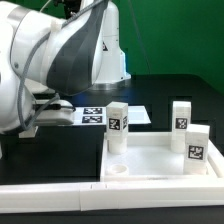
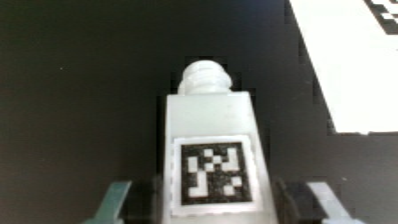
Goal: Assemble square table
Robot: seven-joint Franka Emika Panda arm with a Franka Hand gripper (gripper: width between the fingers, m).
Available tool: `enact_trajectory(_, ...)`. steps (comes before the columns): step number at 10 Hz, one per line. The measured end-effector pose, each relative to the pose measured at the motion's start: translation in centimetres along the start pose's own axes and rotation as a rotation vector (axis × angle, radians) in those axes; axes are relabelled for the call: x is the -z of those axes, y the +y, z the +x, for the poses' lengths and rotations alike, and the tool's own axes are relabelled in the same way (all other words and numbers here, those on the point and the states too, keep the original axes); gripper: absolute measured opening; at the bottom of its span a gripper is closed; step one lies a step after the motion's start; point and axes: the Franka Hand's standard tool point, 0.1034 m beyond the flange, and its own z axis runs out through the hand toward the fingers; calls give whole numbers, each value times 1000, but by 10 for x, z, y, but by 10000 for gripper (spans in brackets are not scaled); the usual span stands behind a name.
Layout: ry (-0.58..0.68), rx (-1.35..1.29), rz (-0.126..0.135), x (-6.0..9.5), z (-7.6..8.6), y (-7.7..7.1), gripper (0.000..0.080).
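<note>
In the wrist view a white leg (image 2: 214,140) with a black-and-white tag lies on the black table, its rounded peg end pointing away from me. My gripper (image 2: 222,200) is closed on its tagged end. A finger (image 2: 118,203) stands on each side, pressed against the leg. In the exterior view the white square plate (image 1: 150,160) lies at the lower right. Three more tagged legs stand upright at its corners: one (image 1: 117,118) at the far left, one (image 1: 181,113) at the far right, one (image 1: 196,145) nearer on the right. There the arm's body hides my gripper.
The marker board (image 1: 92,115) lies flat behind the plate and shows as a white sheet (image 2: 347,60) beyond the lying leg. A long white border rail (image 1: 60,195) runs along the front. The bulky arm (image 1: 60,60) fills the exterior view's left.
</note>
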Motion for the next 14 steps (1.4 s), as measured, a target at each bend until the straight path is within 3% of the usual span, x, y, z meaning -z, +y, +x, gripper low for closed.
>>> enact_trajectory(1,17,10,6,20,-8,-9,282)
enact_trajectory(2,91,23,27,52,-20,-21,282)
enact_trajectory(3,188,38,8,73,-27,-25,282)
enact_trajectory(5,313,33,-4,66,-19,-19,282)
enact_trajectory(7,412,39,-14,73,-21,-21,284)
enact_trajectory(8,480,19,25,91,-22,-39,284)
enact_trajectory(9,629,24,78,124,-25,-60,284)
enact_trajectory(10,741,12,96,135,-30,-64,284)
enact_trajectory(13,912,-18,69,133,-31,-54,284)
enact_trajectory(14,992,-26,46,139,-28,-50,284)
